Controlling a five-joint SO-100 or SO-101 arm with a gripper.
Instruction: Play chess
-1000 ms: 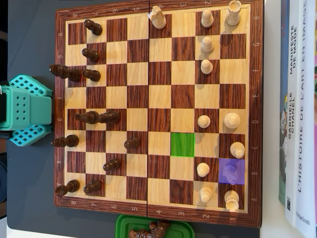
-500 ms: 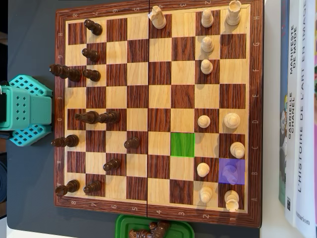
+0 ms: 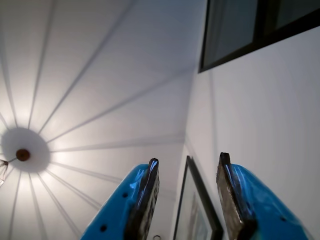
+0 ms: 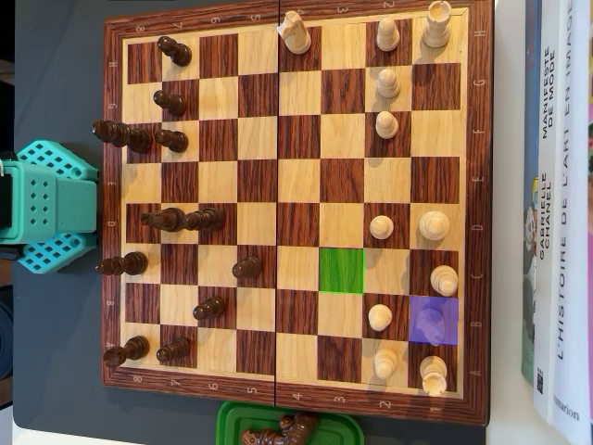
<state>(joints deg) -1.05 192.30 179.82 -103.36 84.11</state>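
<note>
The end effector points at the ceiling, jaws apart and empty (chessboard seemingly untouched below).

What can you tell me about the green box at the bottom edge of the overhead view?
The green box looks like plastic, with rounded corners, and sits just below the wooden chessboard. The picture's bottom edge cuts it off. Inside it lie dark brown chess pieces, tipped over in a small heap. Its rim is near the board's frame; contact cannot be judged.
</note>
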